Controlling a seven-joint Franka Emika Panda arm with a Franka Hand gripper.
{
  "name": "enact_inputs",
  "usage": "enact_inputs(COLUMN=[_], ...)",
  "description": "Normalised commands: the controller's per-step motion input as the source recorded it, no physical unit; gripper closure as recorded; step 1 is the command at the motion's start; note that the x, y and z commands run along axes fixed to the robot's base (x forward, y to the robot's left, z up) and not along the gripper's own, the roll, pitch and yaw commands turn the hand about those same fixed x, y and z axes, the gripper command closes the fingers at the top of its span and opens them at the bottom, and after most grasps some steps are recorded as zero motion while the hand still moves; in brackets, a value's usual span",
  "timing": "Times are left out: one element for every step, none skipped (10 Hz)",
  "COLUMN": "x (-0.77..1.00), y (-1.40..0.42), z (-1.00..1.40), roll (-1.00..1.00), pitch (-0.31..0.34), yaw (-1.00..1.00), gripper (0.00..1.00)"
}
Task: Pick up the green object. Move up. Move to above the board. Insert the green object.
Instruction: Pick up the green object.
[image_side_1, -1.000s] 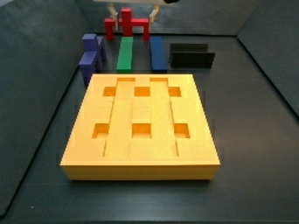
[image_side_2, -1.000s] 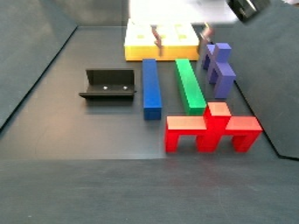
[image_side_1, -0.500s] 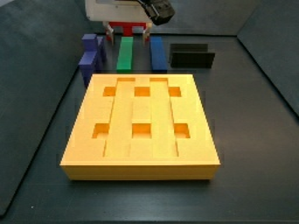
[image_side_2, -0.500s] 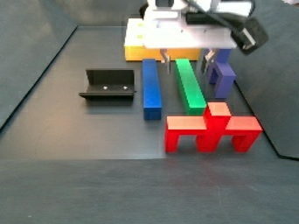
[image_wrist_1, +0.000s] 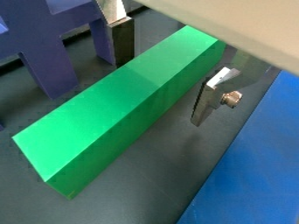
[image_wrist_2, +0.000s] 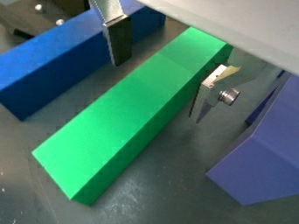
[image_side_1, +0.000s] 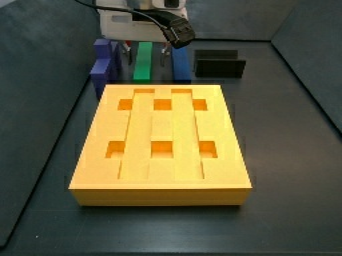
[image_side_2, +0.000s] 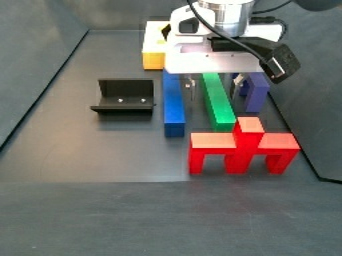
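The green object is a long green bar lying on the floor behind the board, between a blue bar and a purple piece. It also shows in a side view and in both wrist views. My gripper is low over the bar. In both wrist views the gripper is open, with one finger and the other on either side of the bar, gaps showing. The board's far edge shows behind the gripper.
A blue bar lies beside the green bar. A purple piece stands on its other side. A red branched piece lies past the bar's end. The fixture stands beyond the blue bar.
My gripper has moved down over the green bar; its open fingers now straddle it. The pieces have not moved.
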Motion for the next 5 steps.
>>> enact_inputs(x=[0.0,0.0,0.0,0.0,0.0], y=[0.0,0.0,0.0,0.0,0.0], z=[0.0,0.0,0.0,0.0,0.0], roll=[0.0,0.0,0.0,0.0,0.0], pitch=[0.0,0.0,0.0,0.0,0.0], yaw=[0.0,0.0,0.0,0.0,0.0], gripper=[0.0,1.0,1.0,1.0,1.0])
